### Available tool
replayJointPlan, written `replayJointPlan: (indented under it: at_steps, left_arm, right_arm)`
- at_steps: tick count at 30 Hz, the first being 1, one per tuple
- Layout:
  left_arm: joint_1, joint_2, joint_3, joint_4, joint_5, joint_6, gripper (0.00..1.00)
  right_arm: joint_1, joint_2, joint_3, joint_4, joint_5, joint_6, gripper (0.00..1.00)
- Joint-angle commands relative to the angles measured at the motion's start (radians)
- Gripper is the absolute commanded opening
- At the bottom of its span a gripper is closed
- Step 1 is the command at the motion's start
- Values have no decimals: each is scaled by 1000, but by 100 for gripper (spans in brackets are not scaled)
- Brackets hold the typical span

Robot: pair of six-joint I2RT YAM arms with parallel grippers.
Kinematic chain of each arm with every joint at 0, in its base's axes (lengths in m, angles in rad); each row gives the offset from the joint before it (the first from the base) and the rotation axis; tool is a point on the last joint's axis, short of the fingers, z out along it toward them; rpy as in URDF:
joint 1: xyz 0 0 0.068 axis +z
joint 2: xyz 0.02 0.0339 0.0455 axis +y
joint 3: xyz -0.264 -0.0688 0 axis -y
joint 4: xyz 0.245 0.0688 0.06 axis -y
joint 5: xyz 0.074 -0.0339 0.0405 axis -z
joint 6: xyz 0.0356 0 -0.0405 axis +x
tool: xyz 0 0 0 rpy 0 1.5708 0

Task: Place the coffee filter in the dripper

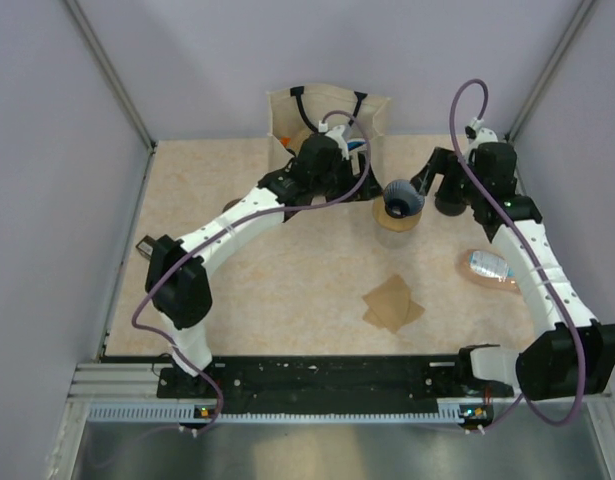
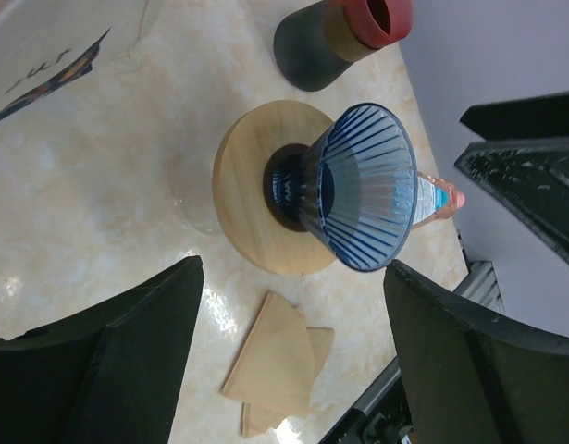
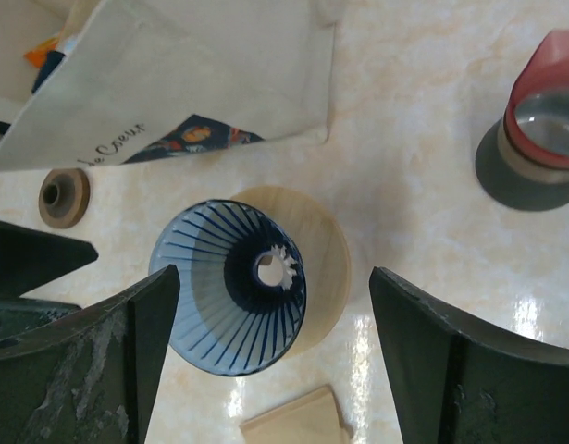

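The blue dripper [image 1: 401, 198] stands on its tan ring base at the back middle of the table; it also shows in the left wrist view [image 2: 358, 185] and the right wrist view [image 3: 224, 287], empty inside. The light-brown coffee filters [image 1: 392, 303], a small overlapping stack, lie flat on the table nearer the front and show in both wrist views [image 2: 275, 356] [image 3: 298, 425]. My left gripper [image 1: 349, 170] [image 2: 295, 268] is open and empty, just left of the dripper. My right gripper [image 1: 427, 182] [image 3: 275, 277] is open and empty, just right of it.
A cream tote bag [image 1: 327, 115] [image 3: 173, 74] stands at the back wall. A dark grinder with a red top [image 2: 340, 32] [image 3: 534, 129] stands beside the dripper. A small bottle [image 1: 487, 265] [image 2: 437, 199] lies at the right. A tan ring with a dark centre [image 3: 64, 196] lies near the bag.
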Motion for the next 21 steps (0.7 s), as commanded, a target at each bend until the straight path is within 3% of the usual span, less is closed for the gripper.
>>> replayJointPlan:
  at_steps: [1,9,14,21]
  left_arm:
    - [-14,94,137,-40,-33,34,81]
    - [-20,200,240,-55,-31,29,64]
    - [-20,220,259,-47,-36,29,61]
    - [-20,257,290,-55,-14,28,51]
  right_arm:
    - [-22,-5,-31,30,-45,58,81]
    - [-26,44,-77,83,-64,29,62]
    - [-28,84,-80,114,-95,18,50]
    - [-28,115,-89,145,-92,20,25]
